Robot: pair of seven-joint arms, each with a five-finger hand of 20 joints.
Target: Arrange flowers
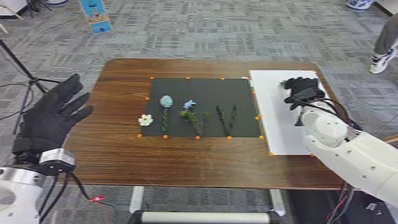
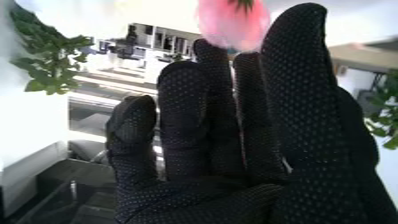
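Left arm, head view: it comes in from the bottom corner on its side, and I have the black-gloved left hand beside the left edge of the brown wooden table. Fingers extended and apart, pointing toward the far side, nothing in them.

Right arm, same view: white forearm angled inward across the right edge, right hand over the far part of the long white rectangular sheet. A small dark shape sits at its fingertips; can't make out what it is from here.

Right wrist view: right hand open, fingers long and nearly straight, thumb extended alongside. A soft pink bloom with a bit of green lies at the fingertips; contact uncertain. Green leafy sprays flank the hand on both sides, apart from it.

The other stems are well to the left of the right hand, on the dark grey square mat with small orange markers round its border: a white open blossom on the mat's left edge, a pale blue oval flower head on a green stem near it, a small blue flower by bushy green foliage, then thin dark green sprigs, side by side.
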